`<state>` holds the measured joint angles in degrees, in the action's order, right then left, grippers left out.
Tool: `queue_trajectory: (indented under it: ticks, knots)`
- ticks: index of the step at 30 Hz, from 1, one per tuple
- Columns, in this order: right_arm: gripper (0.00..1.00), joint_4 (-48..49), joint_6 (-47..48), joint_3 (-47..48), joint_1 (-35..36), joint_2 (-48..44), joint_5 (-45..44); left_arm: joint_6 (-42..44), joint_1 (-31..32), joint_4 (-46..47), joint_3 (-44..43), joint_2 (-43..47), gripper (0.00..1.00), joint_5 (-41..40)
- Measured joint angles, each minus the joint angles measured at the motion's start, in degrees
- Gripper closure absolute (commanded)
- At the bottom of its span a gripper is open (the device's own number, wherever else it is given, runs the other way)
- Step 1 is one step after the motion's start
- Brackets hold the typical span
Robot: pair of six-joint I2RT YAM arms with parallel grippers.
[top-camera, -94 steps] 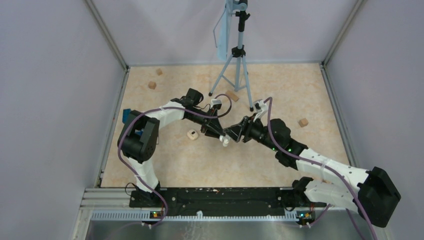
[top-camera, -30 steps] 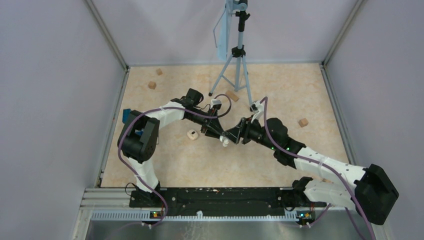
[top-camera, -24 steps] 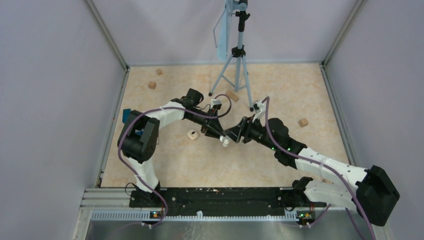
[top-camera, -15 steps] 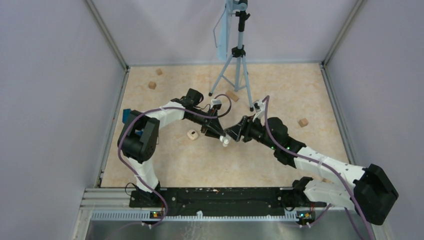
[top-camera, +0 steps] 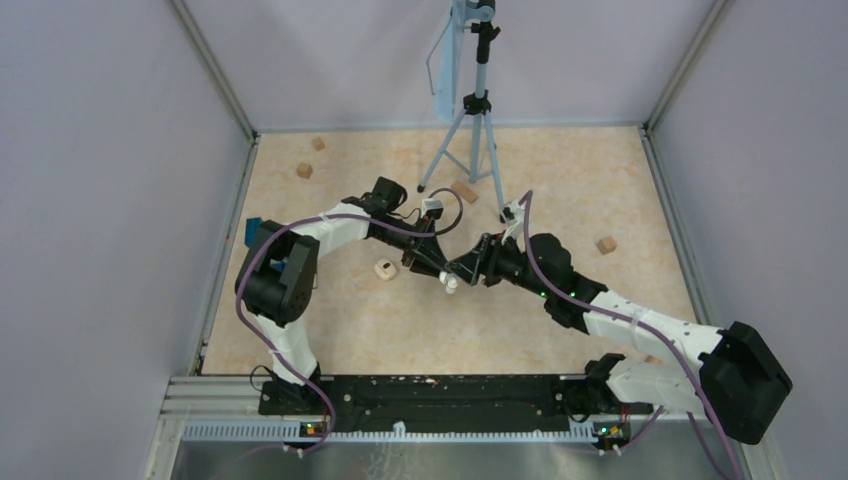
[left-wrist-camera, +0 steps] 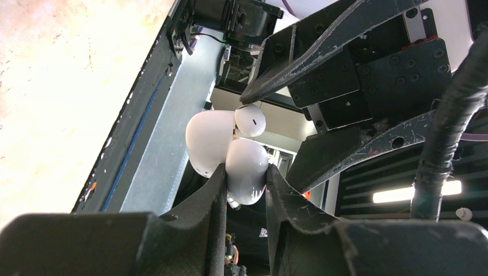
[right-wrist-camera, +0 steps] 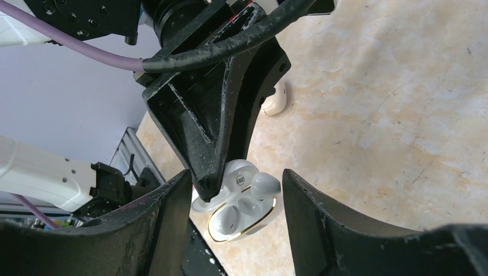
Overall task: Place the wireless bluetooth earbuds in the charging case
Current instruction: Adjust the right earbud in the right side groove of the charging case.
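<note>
Top external: edging the right fingers (top-camera: 468, 264) slightly closer to the left fingers (top-camera: 430, 265) above mid-desk (top-camera: 560, 170), otherwise holding as 1 second ago.

Left wrist: keeping the left fingers clamped on the open charging case (left-wrist-camera: 244, 172), with 1 earbud (left-wrist-camera: 251, 121) at its rim.

Right wrist: straddling the case with the right fingers apart, gripping nothing; probably still seating that earbud.

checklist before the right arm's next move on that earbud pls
1. Left gripper shut on charging case: ok
2. Lid open: ok
3. Right gripper open, straddling the case: ok
4. First earbud lying in its slot: ok
5. Second earbud fully seated: not ok, it stands above the rim
6. Right fingertip clear of that earbud: cannot tell
</note>
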<state>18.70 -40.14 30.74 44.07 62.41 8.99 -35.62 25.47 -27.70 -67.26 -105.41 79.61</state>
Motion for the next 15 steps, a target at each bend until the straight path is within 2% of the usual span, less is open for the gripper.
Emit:
queue_trajectory:
  ticks: [15]
  knots:
    - [0.44, -0.09, 0.11, 0.00, -0.02, -0.63, 1.20, -0.28, 0.00, 0.13, 0.00, 0.00, 1.00, -0.15]
